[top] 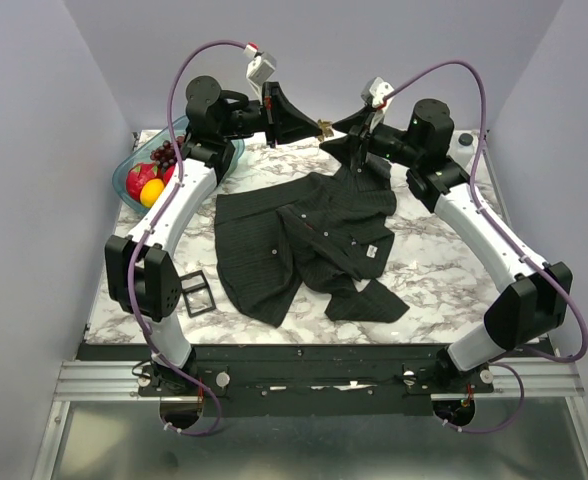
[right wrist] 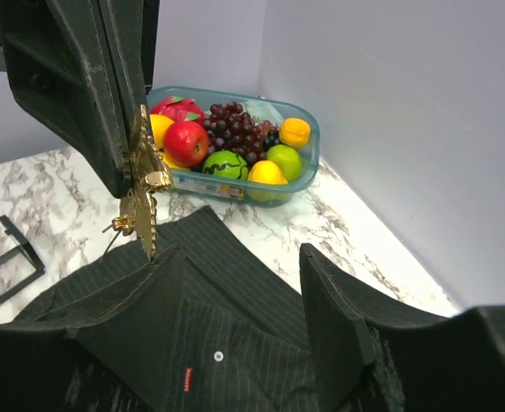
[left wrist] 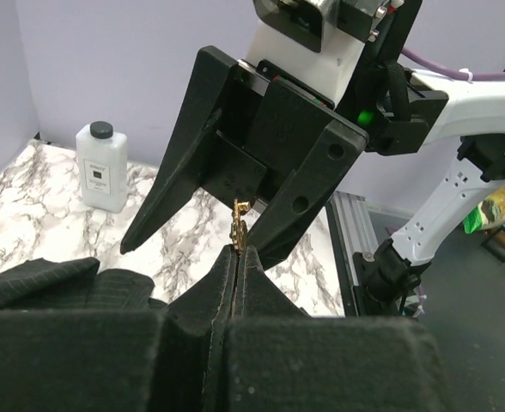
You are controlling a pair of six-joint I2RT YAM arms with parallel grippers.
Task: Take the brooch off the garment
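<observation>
Left gripper (left wrist: 238,253) is clamping the brooch (left wrist: 240,225) above the garment (top: 294,240), long axis pointing right at the wide-spread right gripper (right wrist: 240,262) just beside it.

You have a gold brooch (right wrist: 141,184) against a black garment (top: 304,235) with faint pale pinstripes, a small white button (right wrist: 218,354), a white label (top: 373,250) and a tiny red tag (right wrist: 187,379). The table (top: 444,270) is white marble veined grey. Your teal tub (right wrist: 315,142) holds a red apple (right wrist: 186,142), dark purple grapes (right wrist: 231,120), a green lime (right wrist: 283,160) and a yellow lemon (right wrist: 268,172). The bottle (left wrist: 100,172) is white, capped black.
</observation>
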